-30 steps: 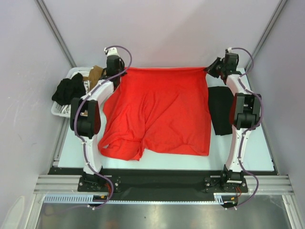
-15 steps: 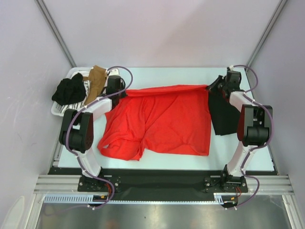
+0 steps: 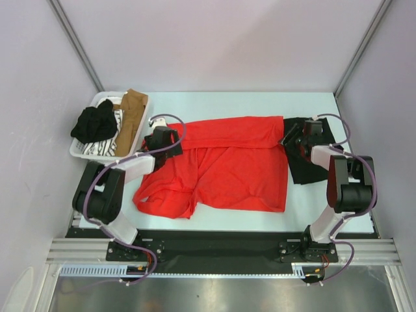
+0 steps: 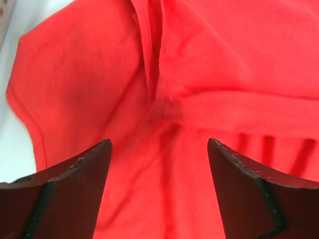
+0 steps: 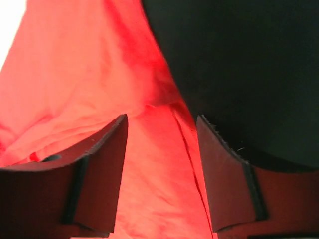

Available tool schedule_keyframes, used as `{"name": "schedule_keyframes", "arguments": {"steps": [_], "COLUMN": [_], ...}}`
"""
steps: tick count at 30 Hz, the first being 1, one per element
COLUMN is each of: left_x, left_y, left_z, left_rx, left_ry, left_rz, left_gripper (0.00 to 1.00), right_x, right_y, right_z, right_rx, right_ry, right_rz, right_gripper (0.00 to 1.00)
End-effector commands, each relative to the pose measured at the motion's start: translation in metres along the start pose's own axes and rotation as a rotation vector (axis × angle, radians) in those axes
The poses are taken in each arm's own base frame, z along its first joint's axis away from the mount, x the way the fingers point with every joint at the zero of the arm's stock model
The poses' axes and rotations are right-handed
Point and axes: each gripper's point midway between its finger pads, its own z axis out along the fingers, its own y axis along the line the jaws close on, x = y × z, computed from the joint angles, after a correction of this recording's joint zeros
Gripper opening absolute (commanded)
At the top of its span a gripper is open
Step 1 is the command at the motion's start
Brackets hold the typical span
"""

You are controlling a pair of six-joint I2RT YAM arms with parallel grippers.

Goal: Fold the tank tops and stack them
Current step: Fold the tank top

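Your red tank top (image 3: pixel 221 175) lies mid-frame with its far edge folded over. Your left gripper (image 4: pixel 159 144) and right gripper (image 5: pixel 162 119) sit at its far corners, fingers apart, seemingly gripping nothing. The black tank top (image 3: pixel 304 166) touches its right edge.

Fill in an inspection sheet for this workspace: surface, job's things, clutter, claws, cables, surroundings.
Surface: pale flat table.
Job's things: bright red cloth tank top spread mid-table, far edge folded over; black cloth tank top folded flat on its right.
Clutter: white plastic basket at far left, holding a black cloth bundle and a brown cloth.
Claws: left claw and right claw both open, above the red top's fold ends.
Cables: purple cables looped along both arms.
Surroundings: pale walls, metal frame posts.
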Motion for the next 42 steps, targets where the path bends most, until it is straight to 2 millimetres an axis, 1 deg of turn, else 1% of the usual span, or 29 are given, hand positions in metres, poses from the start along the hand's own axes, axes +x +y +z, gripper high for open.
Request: {"name": "schedule_keyframes", "arguments": {"steps": [1,3,4,5,6,7,8,9,10,12,13,15,16,17,18,19,20,23,25,26,29,30,32,33,35,37,38,40,42], "left_x": [-0.052,-0.059,-0.078,-0.068,-0.070,-0.096,-0.094,-0.103,-0.104,-0.103,-0.104,-0.101,-0.097,-0.095,-0.103,-0.092,-0.091,-0.090,-0.089,-0.086,-0.081,-0.081,-0.079,-0.077,-0.077,-0.077,-0.076,-0.076,-0.074], "left_y": [-0.009,-0.006,-0.011,-0.006,-0.006,-0.013,-0.006,-0.012,-0.007,-0.008,-0.008,-0.007,-0.007,-0.007,-0.011,-0.011,-0.012,-0.015,-0.016,-0.018,-0.017,-0.018,-0.015,-0.015,-0.011,-0.009,-0.009,-0.006,-0.003], "left_z": [-0.029,-0.032,-0.034,-0.023,-0.019,-0.018,-0.011,-0.001,0.007,0.022,0.027,0.045,0.049,0.055,0.059,0.069,0.072,0.080,0.082,0.085,0.091,0.092,0.096,0.098,0.102,0.107,0.108,0.114,0.119], "left_rx": [0.033,0.018,0.020,-0.015,-0.024,-0.017,-0.046,-0.032,-0.045,-0.057,-0.063,-0.075,-0.076,-0.076,-0.065,-0.065,-0.062,-0.051,-0.044,-0.040,-0.049,-0.047,-0.055,-0.059,-0.062,-0.063,-0.062,-0.054,-0.055], "left_ry": [-0.189,-0.189,-0.209,-0.144,-0.114,-0.137,-0.096,-0.085,-0.066,-0.027,-0.015,0.020,0.048,0.061,0.053,0.089,0.098,0.105,0.104,0.110,0.123,0.124,0.133,0.138,0.146,0.152,0.158,0.167,0.182], "left_rz": [-0.111,-0.111,-0.119,-0.104,-0.103,-0.122,-0.127,-0.134,-0.144,-0.142,-0.142,-0.141,-0.138,-0.142,-0.149,-0.147,-0.151,-0.159,-0.163,-0.162,-0.166,-0.169,-0.179,-0.182,-0.190,-0.201,-0.203,-0.217,-0.231], "left_gripper": [0.87,0.88,0.89,0.90,0.90,0.90,0.90,0.90,0.90,0.90,0.90,0.90,0.88,0.87,0.87,0.86,0.86,0.85,0.85,0.85,0.84,0.84,0.84,0.84,0.83,0.83,0.83,0.83,0.82], "right_x": [-0.042,-0.057,-0.060,-0.064,-0.085,-0.075,-0.078,-0.092,-0.080,-0.093,-0.087,-0.078,-0.089,-0.086,-0.089,-0.091,-0.088,-0.079,-0.081,-0.071,-0.074,-0.073,-0.081,-0.075,-0.084,-0.084,-0.082,-0.089,-0.084], "right_y": [0.018,0.031,0.036,0.040,0.056,0.046,0.046,0.056,0.057,0.068,0.061,0.059,0.059,0.057,0.057,0.054,0.046,0.038,0.035,0.023,0.021,0.005,-0.003,-0.008,-0.017,-0.024,-0.034,-0.037,-0.058], "right_z": [-0.019,-0.022,-0.022,-0.021,-0.023,-0.012,-0.006,-0.005,0.011,0.019,0.037,0.051,0.062,0.068,0.071,0.072,0.077,0.076,0.074,0.074,0.068,0.067,0.059,0.058,0.060,0.065,0.070,0.075,0.084], "right_rx": [-0.017,-0.024,-0.019,-0.016,-0.032,0.020,0.030,0.026,0.045,0.053,0.075,0.098,0.135,0.160,0.178,0.208,0.230,0.218,0.201,0.217,0.161,0.161,0.144,0.134,0.122,0.109,0.120,0.121,0.186], "right_ry": [-0.168,-0.195,-0.196,-0.197,-0.229,-0.171,-0.162,-0.171,-0.134,-0.134,-0.098,-0.048,-0.072,-0.062,-0.066,-0.069,-0.058,-0.048,-0.070,-0.053,-0.089,-0.103,-0.130,-0.111,-0.129,-0.103,-0.095,-0.099,-0.067], "right_rz": [-0.012,-0.037,-0.073,-0.088,-0.109,-0.119,-0.127,-0.135,-0.154,-0.186,-0.195,-0.227,-0.236,-0.245,-0.249,-0.248,-0.239,-0.203,-0.180,-0.165,-0.100,-0.070,-0.012,0.008,0.051,0.088,0.122,0.138,0.168], "right_gripper": [0.63,0.66,0.66,0.67,0.68,0.68,0.68,0.66,0.65,0.61,0.60,0.59,0.59,0.59,0.59,0.60,0.59,0.58,0.59,0.59,0.67,0.68,0.68,0.69,0.71,0.75,0.76,0.77,0.77]}}
